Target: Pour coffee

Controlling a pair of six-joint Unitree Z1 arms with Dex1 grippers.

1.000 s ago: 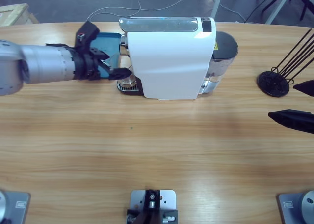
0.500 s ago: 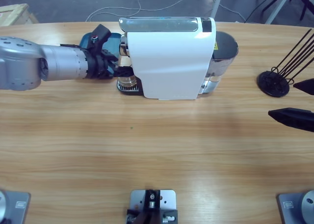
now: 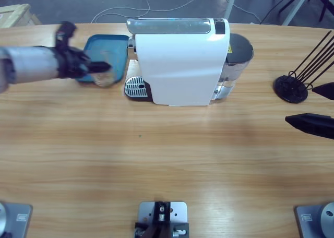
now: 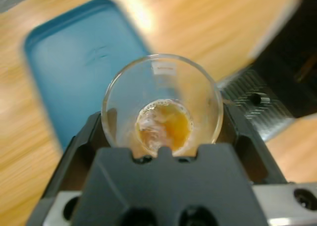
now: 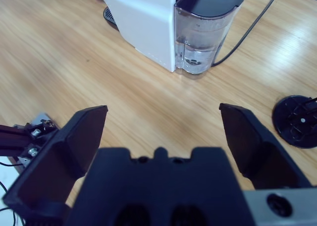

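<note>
Left tool (image 4: 162, 137) grips one tumbler (image 4: 162, 104) with coffee (image 4: 164, 126).

- The machine (image 3: 180, 60) is standing across the counter's (image 3: 167, 165) far middle, blocking any straight pass between its two sides.
- The left claw (image 3: 102, 68) is holding a glass (image 4: 162, 107) over the near edge of the blue tray (image 3: 107, 52), just beside the machine's drip grate (image 3: 135, 86).
- A black stand (image 3: 292, 87) is sitting near the right claw (image 3: 318, 110), whose jaws are spread wide.
- The near counter is lying bare, giving wide room.
</note>
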